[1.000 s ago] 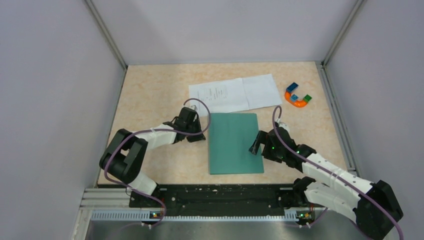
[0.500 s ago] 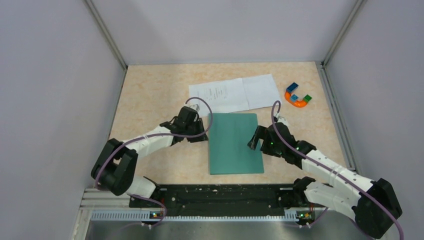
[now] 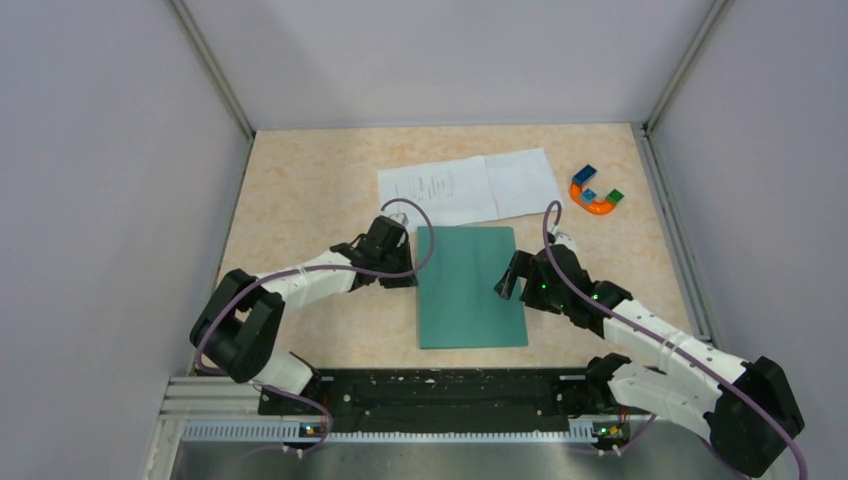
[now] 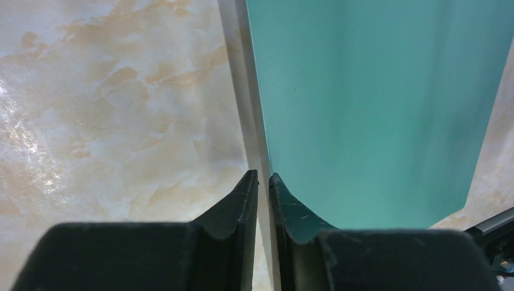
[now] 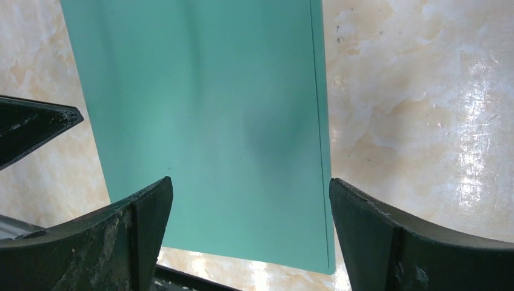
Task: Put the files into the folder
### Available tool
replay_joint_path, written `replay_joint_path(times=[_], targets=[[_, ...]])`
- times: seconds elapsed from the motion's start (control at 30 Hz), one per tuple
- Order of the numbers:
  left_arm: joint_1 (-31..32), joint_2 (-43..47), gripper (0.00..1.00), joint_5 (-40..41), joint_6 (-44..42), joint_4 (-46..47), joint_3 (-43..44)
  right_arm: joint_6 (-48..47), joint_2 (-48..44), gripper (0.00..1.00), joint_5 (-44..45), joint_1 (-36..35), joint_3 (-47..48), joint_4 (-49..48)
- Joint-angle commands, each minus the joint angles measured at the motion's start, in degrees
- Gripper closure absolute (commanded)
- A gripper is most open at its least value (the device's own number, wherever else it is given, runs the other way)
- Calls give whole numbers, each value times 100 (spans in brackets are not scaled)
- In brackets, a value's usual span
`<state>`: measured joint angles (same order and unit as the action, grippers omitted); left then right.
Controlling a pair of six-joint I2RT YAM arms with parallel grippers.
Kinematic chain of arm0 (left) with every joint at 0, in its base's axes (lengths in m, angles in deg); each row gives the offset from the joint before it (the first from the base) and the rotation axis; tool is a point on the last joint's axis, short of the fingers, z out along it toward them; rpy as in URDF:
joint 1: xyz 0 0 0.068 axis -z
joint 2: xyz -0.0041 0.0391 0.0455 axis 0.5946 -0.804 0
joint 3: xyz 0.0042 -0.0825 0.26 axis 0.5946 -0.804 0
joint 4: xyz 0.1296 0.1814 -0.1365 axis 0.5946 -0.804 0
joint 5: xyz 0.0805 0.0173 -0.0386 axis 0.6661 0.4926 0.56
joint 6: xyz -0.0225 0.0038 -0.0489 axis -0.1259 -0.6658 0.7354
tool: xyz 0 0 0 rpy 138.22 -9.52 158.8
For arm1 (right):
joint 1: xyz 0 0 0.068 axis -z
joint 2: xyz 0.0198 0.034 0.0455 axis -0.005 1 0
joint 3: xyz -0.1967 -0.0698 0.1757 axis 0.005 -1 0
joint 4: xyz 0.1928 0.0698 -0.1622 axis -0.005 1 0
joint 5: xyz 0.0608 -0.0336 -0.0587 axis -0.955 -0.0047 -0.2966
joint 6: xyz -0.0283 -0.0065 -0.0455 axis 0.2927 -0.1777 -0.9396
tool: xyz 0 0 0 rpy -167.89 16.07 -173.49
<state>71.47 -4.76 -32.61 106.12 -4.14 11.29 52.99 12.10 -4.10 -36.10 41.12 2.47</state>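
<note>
The teal folder (image 3: 468, 285) lies closed and flat at the table's middle; it fills about half of the left wrist view (image 4: 363, 103) and of the right wrist view (image 5: 206, 121). The two files lie side by side just behind it: the printed sheet (image 3: 435, 192) and the nearly blank sheet (image 3: 520, 182). My left gripper (image 3: 406, 272) (image 4: 263, 176) is shut to a thin slit, tips at the folder's left edge. My right gripper (image 3: 508, 281) (image 5: 248, 188) is open and empty, low over the folder's right edge, one finger over the cover, the other over the table.
A multicoloured horseshoe toy (image 3: 595, 190) sits at the back right, beside the blank sheet. Grey walls close in the table on the left, back and right. A black rail (image 3: 440, 390) runs along the near edge, just in front of the folder.
My left gripper has slid right, from beside the folder to its left edge. My right gripper rose slightly toward the back, then held still. Folder and sheets have not moved.
</note>
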Motion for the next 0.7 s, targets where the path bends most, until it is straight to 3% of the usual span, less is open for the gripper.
replay_joint_path(times=[0.0, 0.67], targets=[[20, -63, 83, 36, -89, 229, 58, -45, 9, 1, 18, -53, 170, -193], [45, -317, 88, -155, -129, 434, 23, -25, 45, 1, 19, -53, 92, -246]])
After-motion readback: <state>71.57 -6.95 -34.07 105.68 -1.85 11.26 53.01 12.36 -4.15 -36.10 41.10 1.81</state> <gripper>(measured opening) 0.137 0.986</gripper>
